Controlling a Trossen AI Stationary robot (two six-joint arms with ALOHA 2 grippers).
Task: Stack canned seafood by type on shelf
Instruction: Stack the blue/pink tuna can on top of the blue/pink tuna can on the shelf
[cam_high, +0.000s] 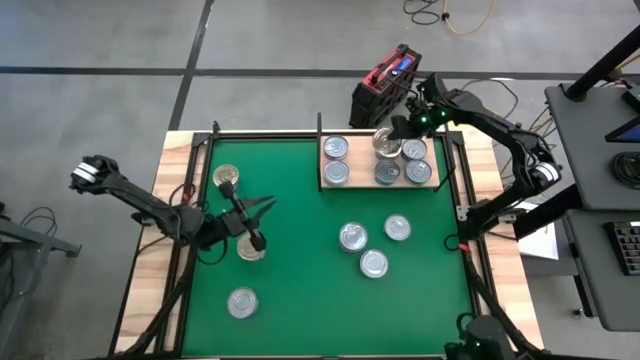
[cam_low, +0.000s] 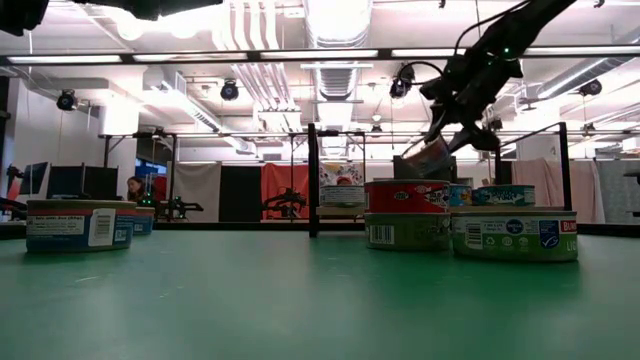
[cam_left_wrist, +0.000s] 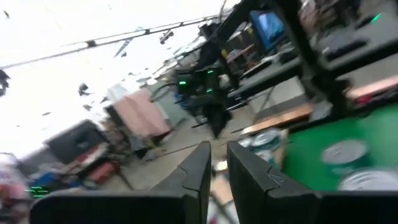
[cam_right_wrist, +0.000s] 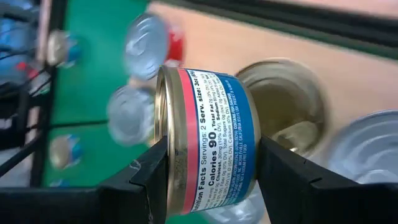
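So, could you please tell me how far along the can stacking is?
Partly done: several cans sit on the shelf. The right pincer holds a can above it. About six cans remain spread over the green mat.

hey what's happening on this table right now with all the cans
The right gripper holds a can tilted above the wooden shelf at the far edge of the green mat, where several cans already sit. The left gripper hangs shut over the mat's left part, holding nothing. More loose cans lie on the mat.
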